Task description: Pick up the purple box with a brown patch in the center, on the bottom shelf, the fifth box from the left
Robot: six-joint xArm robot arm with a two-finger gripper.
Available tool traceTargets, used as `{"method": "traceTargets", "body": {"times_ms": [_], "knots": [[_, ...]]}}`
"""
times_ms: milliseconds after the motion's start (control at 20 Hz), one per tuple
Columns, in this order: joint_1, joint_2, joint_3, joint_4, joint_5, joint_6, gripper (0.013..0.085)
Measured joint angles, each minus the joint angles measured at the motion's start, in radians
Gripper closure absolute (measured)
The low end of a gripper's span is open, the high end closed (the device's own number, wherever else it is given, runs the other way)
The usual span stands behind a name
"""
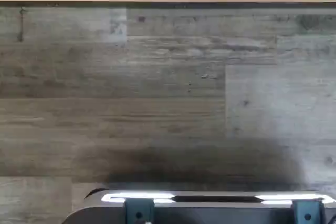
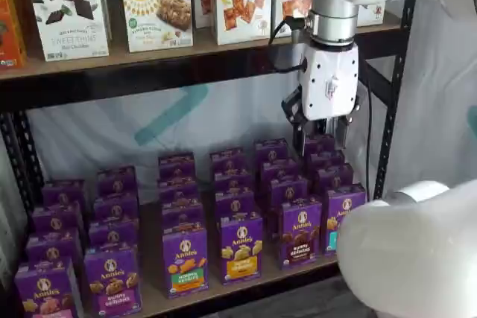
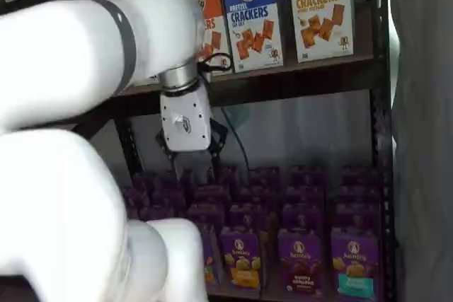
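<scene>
Purple box (image 2: pixel 301 231) front row, untouched | fingers (image 2: pixel 322 136) above, behind it (spread unclear)

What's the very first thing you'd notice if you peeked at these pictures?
The big white arm fills the front in both shelf views, its gripper hanging above rows of purple boxes on the bottom shelf. Above them stand bright orange and blue cracker boxes.

Glossy white rounded arm (image 3: pixel 85 54) with grey band, silver collar, black cable, white-bodied claw (image 2: pixel 324 130)
</scene>
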Motion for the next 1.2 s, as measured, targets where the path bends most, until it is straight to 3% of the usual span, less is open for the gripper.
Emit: {"method": "traceTargets", "body": {"times_ms": [250, 600, 1200], "knots": [[-0.01, -0.016, 0.015, 0.014, -0.027, -0.012, 0.013], [-0.003, 0.015, 0.028, 0.0, -0.063, -0.004, 0.013], [-0.021, 0.175, 0.117, -0.046, -0.339, -0.007, 0.013]]}}
